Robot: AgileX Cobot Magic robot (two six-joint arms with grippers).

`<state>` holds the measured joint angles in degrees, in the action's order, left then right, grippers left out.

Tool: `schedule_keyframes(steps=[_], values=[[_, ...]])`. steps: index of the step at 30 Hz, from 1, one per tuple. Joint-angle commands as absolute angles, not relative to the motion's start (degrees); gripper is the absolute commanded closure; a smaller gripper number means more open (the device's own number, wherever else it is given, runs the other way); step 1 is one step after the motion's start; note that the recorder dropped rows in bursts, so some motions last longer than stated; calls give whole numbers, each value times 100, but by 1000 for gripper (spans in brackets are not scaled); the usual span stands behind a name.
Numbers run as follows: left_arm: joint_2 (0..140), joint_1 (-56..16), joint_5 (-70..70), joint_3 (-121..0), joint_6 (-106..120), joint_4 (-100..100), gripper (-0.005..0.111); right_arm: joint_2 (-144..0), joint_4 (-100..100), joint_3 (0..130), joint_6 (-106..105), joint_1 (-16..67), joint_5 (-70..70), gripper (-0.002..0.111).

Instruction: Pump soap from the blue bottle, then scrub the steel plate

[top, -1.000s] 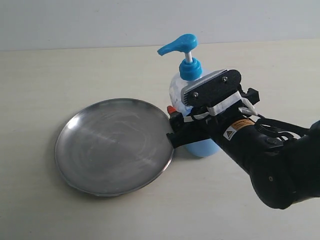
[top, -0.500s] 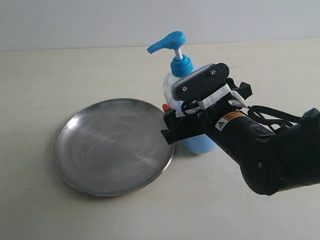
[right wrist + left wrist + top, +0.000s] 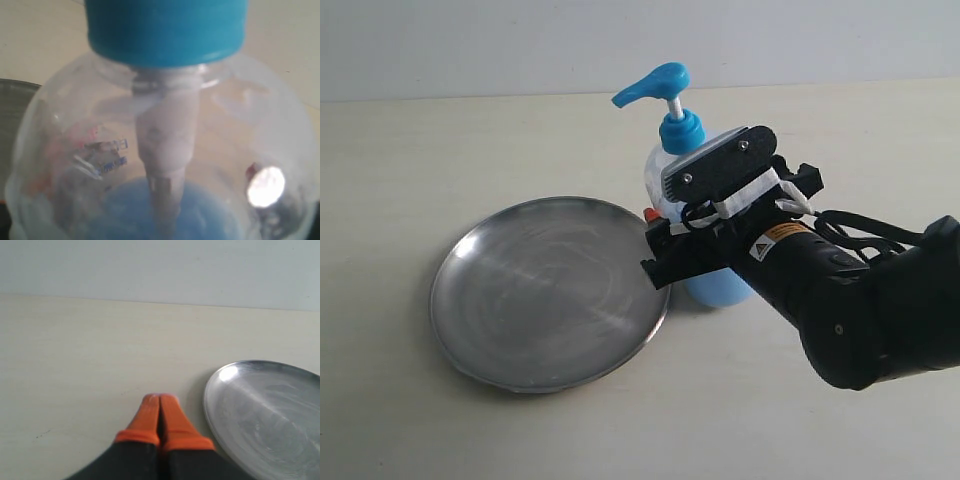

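Note:
The blue bottle (image 3: pixel 722 287) is held with its top leaning left, just right of the steel plate (image 3: pixel 545 290), its blue pump head (image 3: pixel 655 83) pointing left toward the plate. My right gripper (image 3: pixel 688 215) reaches in from the right and is shut on the bottle's clear body, one finger on each side. The right wrist view is filled by the bottle (image 3: pixel 75 125), with its blue collar (image 3: pixel 165 30) and the light blue soap (image 3: pixel 120 210) inside. My left gripper (image 3: pixel 160 404) is shut with orange tips together, well above the table beside the plate (image 3: pixel 270 415). The plate shows faint pale smears.
The pale table (image 3: pixel 410 150) runs back to a light wall (image 3: pixel 470 40). My right arm (image 3: pixel 860 310) fills the lower right of the exterior view. The left arm does not show there.
The right gripper has carried the bottle a little to the left, closer to the plate's rim. Over the last half second it has barely moved.

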<state>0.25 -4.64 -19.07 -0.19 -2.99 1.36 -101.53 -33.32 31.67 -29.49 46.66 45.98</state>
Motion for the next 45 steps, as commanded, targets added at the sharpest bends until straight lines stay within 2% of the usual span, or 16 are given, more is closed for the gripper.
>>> schedule_keyframes(steps=[1, 15, 45], values=[[0, -459, -1867, 0, -346, 164, 107, -10088, -3189, 3239, -2999, 4666, 4975, 108], [0, -459, -1867, -23, -346, 164, 107, -10086, -3062, 3239, -3299, 4666, 5064, 108], [2729, -472, -1867, -2709, -346, 164, 107, -10086, -3061, 3239, -3299, 4666, 5220, 108]])
